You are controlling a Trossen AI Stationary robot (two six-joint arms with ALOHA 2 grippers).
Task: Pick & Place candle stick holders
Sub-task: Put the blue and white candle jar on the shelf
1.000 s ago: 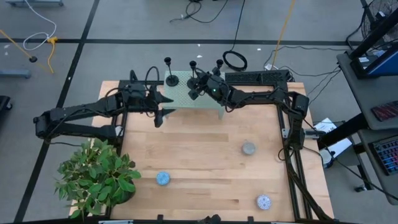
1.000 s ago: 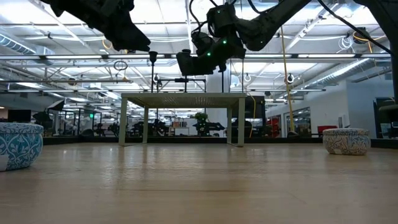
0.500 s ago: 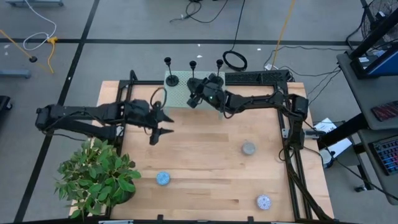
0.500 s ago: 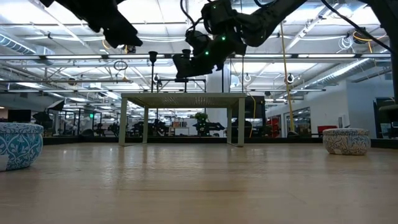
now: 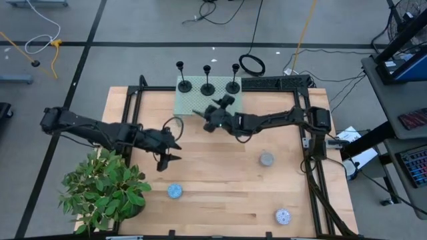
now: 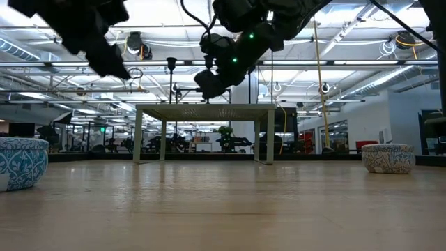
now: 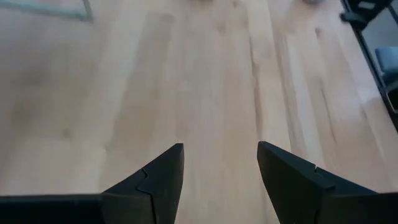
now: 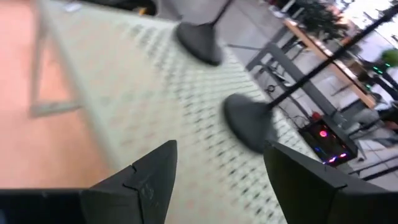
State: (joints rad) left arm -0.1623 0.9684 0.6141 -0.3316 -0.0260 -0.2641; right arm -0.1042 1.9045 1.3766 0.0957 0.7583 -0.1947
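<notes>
A potted plant (image 5: 103, 188) is seen at the table's (image 5: 220, 193) near left corner. The left gripper (image 5: 165, 152) is held over bare wood beside it, its fingers (image 7: 163, 177) spread apart with nothing between them.

At the far edge of the table a pale perforated stand (image 5: 200, 105) is placed, and on it the three candle stick holders are set upright in a row, stems pointing straight up: the left holder (image 5: 181, 84), the middle holder (image 5: 208, 87) and the right holder (image 5: 233, 85), each well apart from the next. In the low view the stem of more than one holder (image 6: 171, 78) can be made out above the stand.

The right gripper (image 5: 212, 121) is held just in front of the stand, near the middle holder, its fingers parted and empty; two round bases (image 8: 247, 121) are seen ahead of them in its wrist view.

Three small patterned bowls are spread over the wood: one (image 5: 175, 191) near the plant, one (image 5: 266, 159) toward the right, one (image 5: 283, 216) at the near right. Their contents cannot be told.
</notes>
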